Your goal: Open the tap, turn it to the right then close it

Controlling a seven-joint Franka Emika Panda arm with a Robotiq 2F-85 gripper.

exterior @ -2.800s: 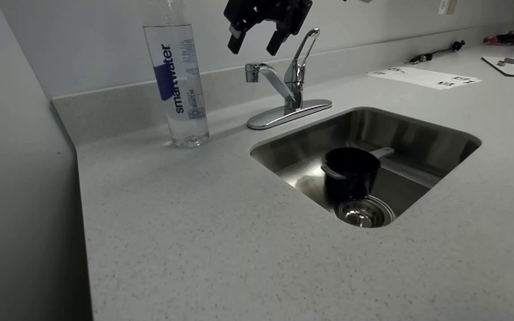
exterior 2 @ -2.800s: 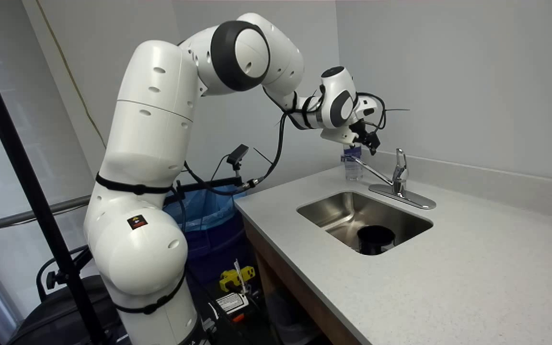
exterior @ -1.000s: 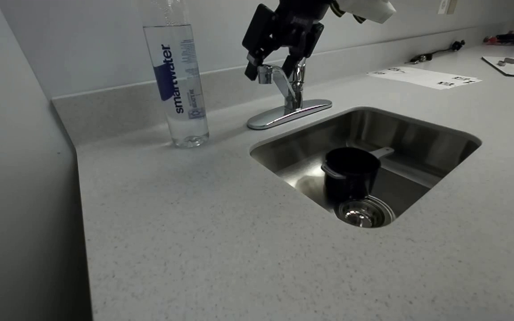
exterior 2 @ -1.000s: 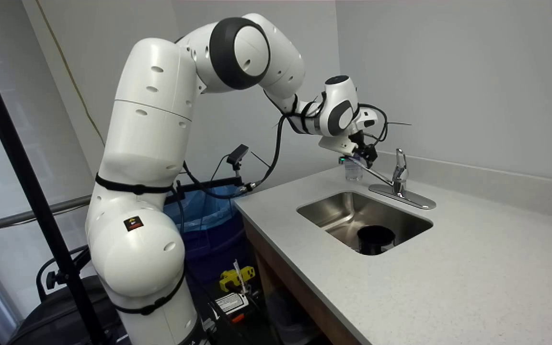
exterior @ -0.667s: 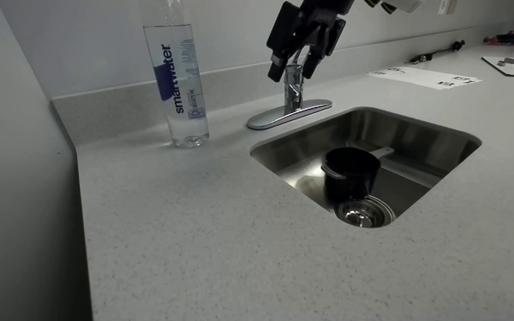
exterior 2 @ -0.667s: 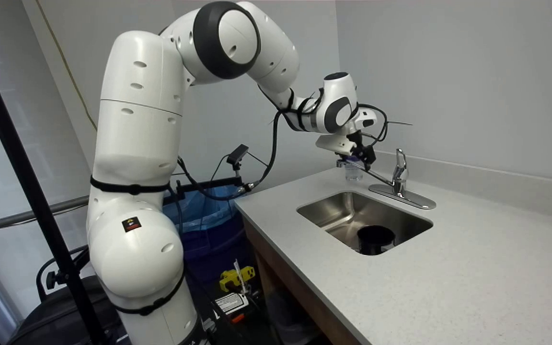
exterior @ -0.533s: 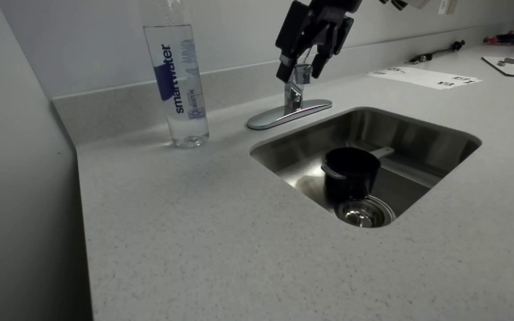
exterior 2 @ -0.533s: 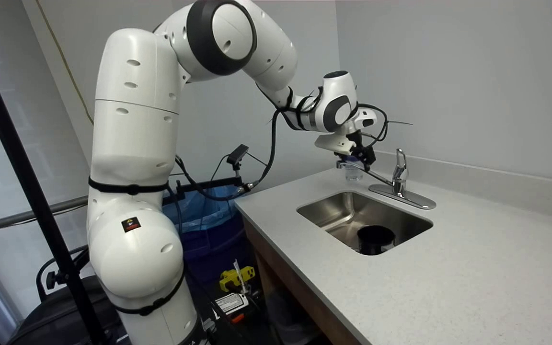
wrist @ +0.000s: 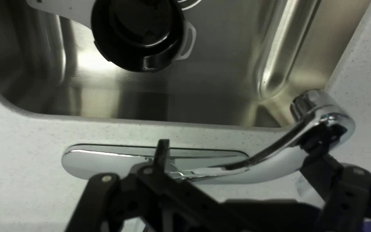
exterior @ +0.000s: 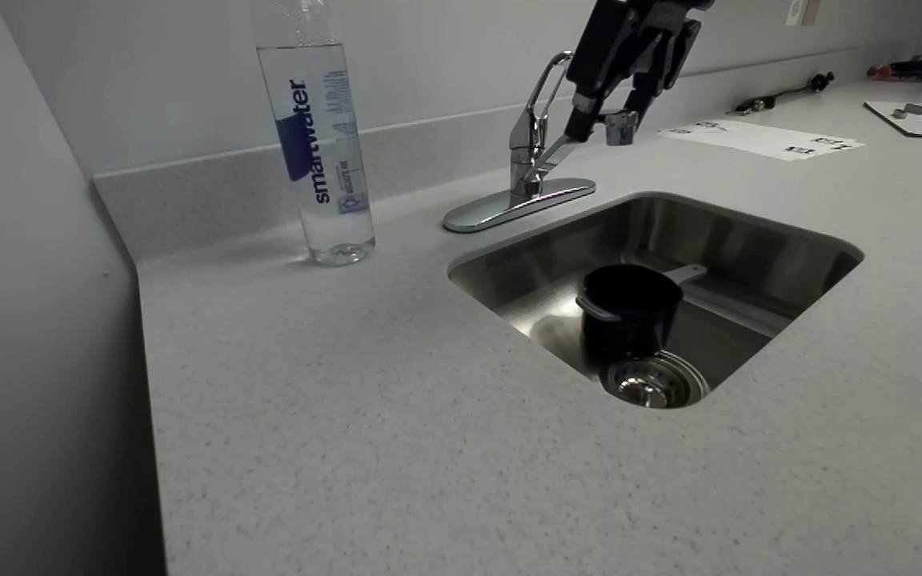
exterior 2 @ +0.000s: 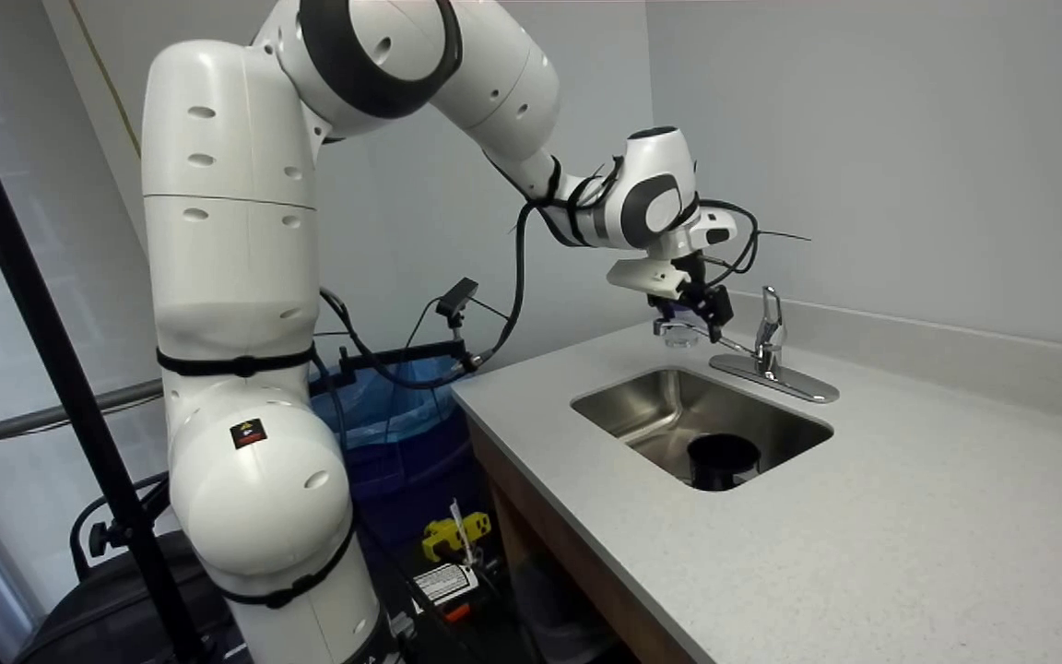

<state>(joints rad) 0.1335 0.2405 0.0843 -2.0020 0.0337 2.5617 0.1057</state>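
The silver tap (exterior: 527,164) stands on its oval base plate (exterior: 485,212) behind the sink, its lever handle (exterior: 537,104) upright. It also shows in an exterior view (exterior 2: 769,346). In an exterior view its spout end (exterior: 621,130) points right. My gripper (exterior: 609,122) is open, fingers wide apart and pointing down, with the spout end between them. In the wrist view the gripper (wrist: 238,150) spans the spout (wrist: 269,162): one finger (wrist: 162,153) is over the tap's body, the other seems to press the spout near its outer end. No running water shows.
A black pot (exterior: 629,320) with grey handles sits in the steel sink (exterior: 749,232). A tall clear water bottle (exterior: 317,160) stands left of the tap. A low backsplash (exterior: 213,192) runs behind. A white sheet (exterior: 757,140) lies farther right.
My gripper came down over the spout, then moved right in an exterior view. The spout swung with it, from pointing left towards the bottle to pointing right. The lever looks unchanged.
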